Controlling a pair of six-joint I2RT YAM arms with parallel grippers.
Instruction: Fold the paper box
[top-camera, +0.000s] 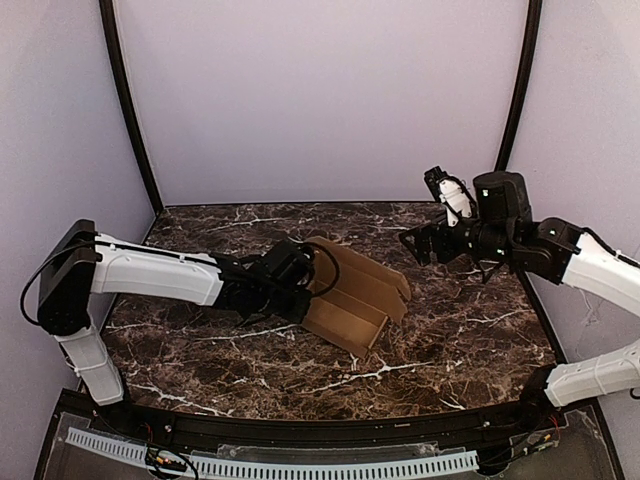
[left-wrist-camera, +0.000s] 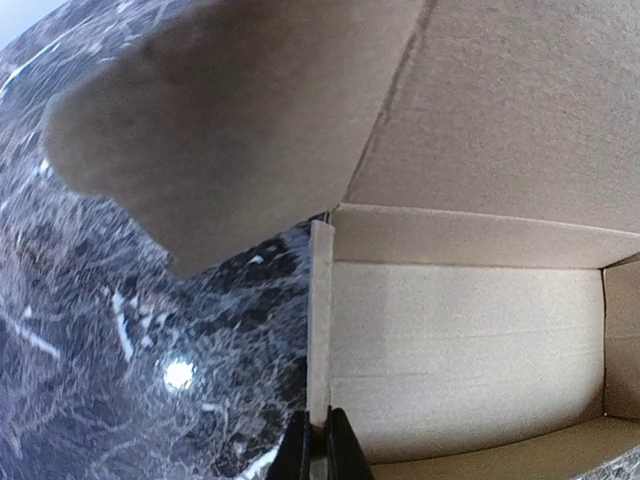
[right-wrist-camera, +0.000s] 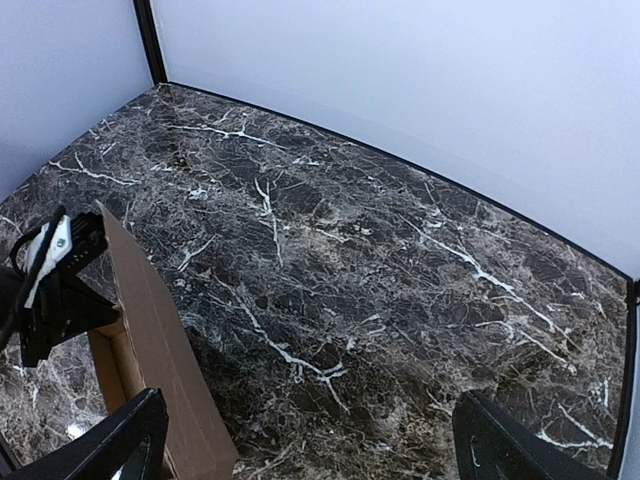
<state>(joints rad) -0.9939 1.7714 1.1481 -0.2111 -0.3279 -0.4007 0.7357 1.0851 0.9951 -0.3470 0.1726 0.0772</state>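
On the dark marble table (top-camera: 200, 350), about in the middle, lies the paper box (top-camera: 355, 300). The left claw (left-wrist-camera: 320, 445) is at the box's left end, touching it. Its two fingers are squeezed together on the thin edge of a side wall there (the left wrist view shows the card pinched between them). The box is plain brown card. It is partly folded into a shallow tray, open on top, with low walls standing up. A big flap with a rounded corner tilts up above the claw. Farther back and to the right, the right claw (top-camera: 412, 245) hangs above the table, well apart from the box, its fingers spread wide.
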